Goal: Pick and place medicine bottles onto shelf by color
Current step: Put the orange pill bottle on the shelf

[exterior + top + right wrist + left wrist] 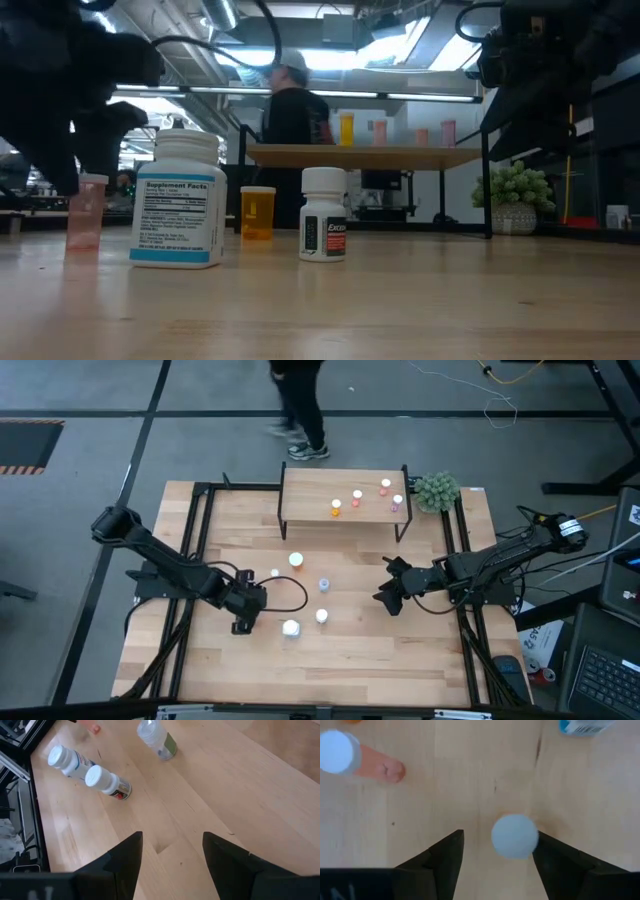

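Light wooden boards make the bench (350, 660), which stands on a grey floor; behind it a person (300, 405) in dark clothes walks past. At the far edge stands the shelf (310, 495), with a green plant (437, 490) just beside its right end. Four small medicine bottles stand upright on the shelf, one orange-yellow and three pink (385, 486).

On the left side of the bench the left gripper (495, 862) hangs low, its fingers (445, 860) wide apart. Between them, closer to one finger, is the round white cap (515, 836) of a bottle seen from above, so its long axis is vertical; the fingers are not pressed on it. Near it a pink bottle (375, 767) also stands upright.

More bottles stand upright in the middle of the bench: a large white one (180, 200), a small white one (323, 214), an orange one (257, 212) and a clear one (157, 739).

The right gripper (170, 855) waits over the right side of the bench, fingers apart and holding nothing.
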### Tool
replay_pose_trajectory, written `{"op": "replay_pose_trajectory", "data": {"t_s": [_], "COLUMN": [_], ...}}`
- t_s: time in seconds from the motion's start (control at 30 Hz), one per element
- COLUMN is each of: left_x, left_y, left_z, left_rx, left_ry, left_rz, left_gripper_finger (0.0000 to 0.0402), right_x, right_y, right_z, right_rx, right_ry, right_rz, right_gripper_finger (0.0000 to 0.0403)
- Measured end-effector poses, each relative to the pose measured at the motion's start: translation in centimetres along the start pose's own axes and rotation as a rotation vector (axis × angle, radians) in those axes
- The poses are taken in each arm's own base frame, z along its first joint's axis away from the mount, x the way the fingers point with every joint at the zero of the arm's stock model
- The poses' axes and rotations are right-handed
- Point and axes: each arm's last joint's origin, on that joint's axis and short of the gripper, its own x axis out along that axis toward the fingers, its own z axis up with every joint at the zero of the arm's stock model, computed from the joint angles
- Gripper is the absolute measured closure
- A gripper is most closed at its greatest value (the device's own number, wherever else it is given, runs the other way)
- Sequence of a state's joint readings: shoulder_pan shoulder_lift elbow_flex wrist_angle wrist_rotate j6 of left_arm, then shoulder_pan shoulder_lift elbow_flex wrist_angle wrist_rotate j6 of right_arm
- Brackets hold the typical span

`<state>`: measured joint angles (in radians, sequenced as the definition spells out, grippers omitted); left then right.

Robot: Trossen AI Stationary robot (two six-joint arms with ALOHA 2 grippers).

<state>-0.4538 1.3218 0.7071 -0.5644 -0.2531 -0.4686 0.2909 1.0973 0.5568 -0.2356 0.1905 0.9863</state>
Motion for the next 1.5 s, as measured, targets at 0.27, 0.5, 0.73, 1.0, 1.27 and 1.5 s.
{"op": "replay_pose_trajectory", "data": {"t_s": [0.27,0.5,0.73,1.0,1.27,1.5], "left_x": [1.5,1.5,1.5,1.5,1.5,0.2], "left_y": [-0.3,-0.5,-0.4,-0.5,-0.5,-1.0], "left_z": [-0.1,0.2,0.2,0.3,0.4,2.1], "left_rx": [0.022,-0.022,-0.024,-0.029,-0.03,-0.034], "left_ry": [0.041,0.005,0.005,-0.007,-0.008,-0.033], "left_rz": [0.043,0.03,0.03,0.025,0.023,0.004], "left_gripper_finger": [0.0175,0.0175,0.0185,0.0215,0.0263,0.0308], "right_x": [0.0,0.0,0.0,0.0,0.0,0.0], "right_y": [0.0,0.0,0.0,0.0,0.0,0.0], "right_z": [0.0,0.0,0.0,0.0,0.0,0.0], "right_rx": [0.0,0.0,0.0,-0.004,-0.025,-0.049], "right_ry": [0.0,0.001,0.001,0.001,0.001,0.001], "right_rz": [0.0,-0.001,-0.001,-0.001,-0.001,-0.002], "right_gripper_finger": [0.0192,0.0192,0.0192,0.0192,0.0192,0.0192]}}
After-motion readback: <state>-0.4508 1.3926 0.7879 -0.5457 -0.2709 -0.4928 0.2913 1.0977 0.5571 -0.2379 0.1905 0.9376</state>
